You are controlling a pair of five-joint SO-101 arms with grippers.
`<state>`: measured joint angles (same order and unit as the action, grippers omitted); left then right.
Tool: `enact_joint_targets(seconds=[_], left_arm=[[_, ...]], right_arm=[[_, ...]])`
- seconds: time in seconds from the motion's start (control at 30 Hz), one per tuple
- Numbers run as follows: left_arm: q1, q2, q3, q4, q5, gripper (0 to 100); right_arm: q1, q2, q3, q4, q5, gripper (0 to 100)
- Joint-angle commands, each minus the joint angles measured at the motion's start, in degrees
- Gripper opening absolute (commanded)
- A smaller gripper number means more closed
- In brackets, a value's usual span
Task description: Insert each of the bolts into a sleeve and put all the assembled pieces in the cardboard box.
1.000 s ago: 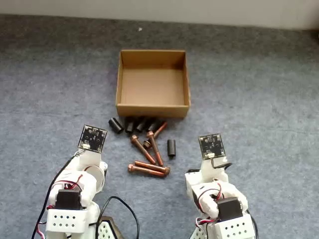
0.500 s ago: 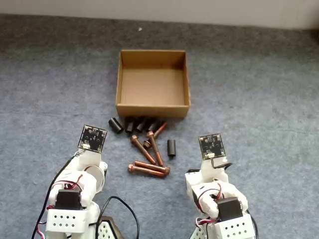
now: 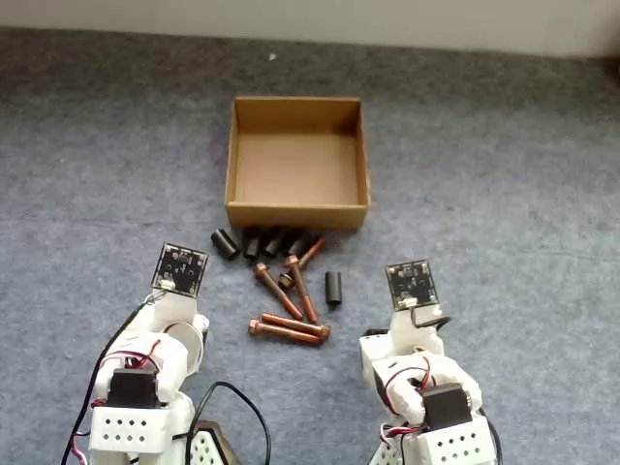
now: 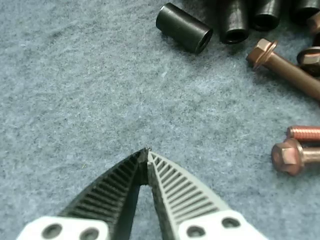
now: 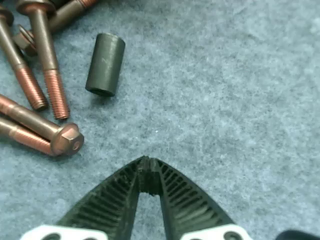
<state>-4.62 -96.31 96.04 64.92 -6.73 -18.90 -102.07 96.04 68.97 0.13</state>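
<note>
Left gripper (image 4: 146,159) and right gripper (image 5: 149,167) sit low over grey carpet (image 3: 504,194), each with jaws pressed together, holding nothing. Black cylindrical sleeves (image 4: 184,28) lie ahead of the left jaws, copper-coloured threaded metal bolts (image 5: 45,55) ahead of the right. An open brown cardboard box (image 3: 296,215) stands farther ahead.

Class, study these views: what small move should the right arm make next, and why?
Probably open the right gripper and ease it toward the lone sleeve: it is shut and empty, that sleeve lies clear of the bolts, and the box holds nothing.
</note>
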Motion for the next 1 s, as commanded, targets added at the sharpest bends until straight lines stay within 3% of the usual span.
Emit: enact_joint_targets(seconds=[0.0,0.73,0.9,0.97], left_arm=[[-0.4,-0.5,1.5,0.4,-0.5,1],[-0.5,-0.6,-2.9,0.1,-0.5,1],[-0.7,-0.6,-4.3,0.4,-0.5,1],[-3.1,-0.6,-4.4,0.4,-0.5,1]], right_arm=[[-0.1,-0.7,8.5,0.2,-0.2,0.5],[0.7,-0.7,4.2,0.1,0.1,0.6],[5.7,-0.7,-0.4,-5.1,15.6,0.7],[8.0,-0.7,-0.5,-9.5,18.3,0.7]])
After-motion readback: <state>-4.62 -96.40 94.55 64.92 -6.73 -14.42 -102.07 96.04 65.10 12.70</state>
